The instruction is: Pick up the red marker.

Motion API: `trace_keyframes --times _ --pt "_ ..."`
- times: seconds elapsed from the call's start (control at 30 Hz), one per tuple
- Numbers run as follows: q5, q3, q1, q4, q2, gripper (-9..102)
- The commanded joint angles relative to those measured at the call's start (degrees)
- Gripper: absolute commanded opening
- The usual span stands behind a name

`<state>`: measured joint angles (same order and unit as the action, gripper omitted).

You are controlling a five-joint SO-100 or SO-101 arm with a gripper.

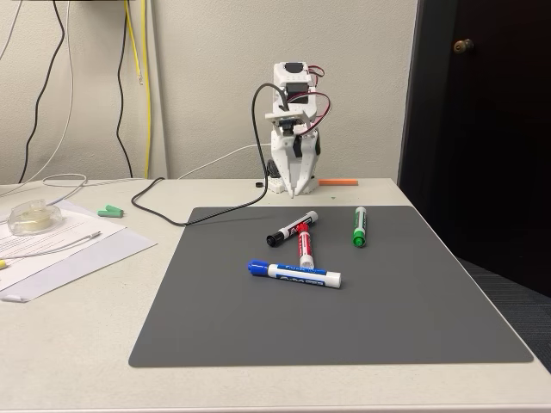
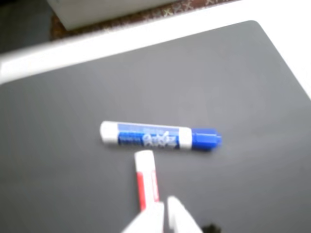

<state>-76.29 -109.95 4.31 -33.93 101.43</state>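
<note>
The arm sits folded at the far edge of the table (image 1: pixel 69 344) in the fixed view, its gripper (image 1: pixel 298 191) pointing down just behind the back edge of the grey mat (image 1: pixel 387 318) and well apart from the markers. In the wrist view the gripper (image 2: pixel 164 209) enters from the bottom edge as two white tips with only a narrow gap between them, nearly pressed together and holding nothing. The red marker (image 1: pixel 305 246) lies flat near the middle of the mat, running roughly front to back, its red cap towards the arm; in the wrist view the red marker (image 2: pixel 146 180) shows its white butt end just beside the blue marker (image 2: pixel 160 137), and I cannot tell whether the two touch. The black marker (image 1: pixel 292 228) lies at a slant with its capped end close to the red cap, and the green marker (image 1: pixel 359 225) lies apart to the right in the fixed view. The reach has not yet begun, I judge. To do it well, the fingers should spread first, then come down over the middle of the barrel, with the jaws across the marker's length, clear of the black cap and the blue barrel. A grip too near either end would likely nudge a neighbour or let the round barrel roll away.
</note>
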Motion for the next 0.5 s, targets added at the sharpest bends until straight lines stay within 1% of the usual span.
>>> trace_keyframes --times 0.0,0.03,0.17,0.23,0.33,0.47 --pt "-1.2 8.4 -0.8 -4.6 -3.6 0" --pt "-1.2 10.0 -1.0 -5.8 -4.8 0" --pt "-1.0 10.5 -1.0 -5.1 -6.5 0" --pt "-1.2 11.5 -1.0 -6.3 -8.3 0" --pt "-2.9 16.7 -0.4 -13.3 -13.4 0" --pt "-4.7 27.2 0.4 -26.5 -21.8 0"
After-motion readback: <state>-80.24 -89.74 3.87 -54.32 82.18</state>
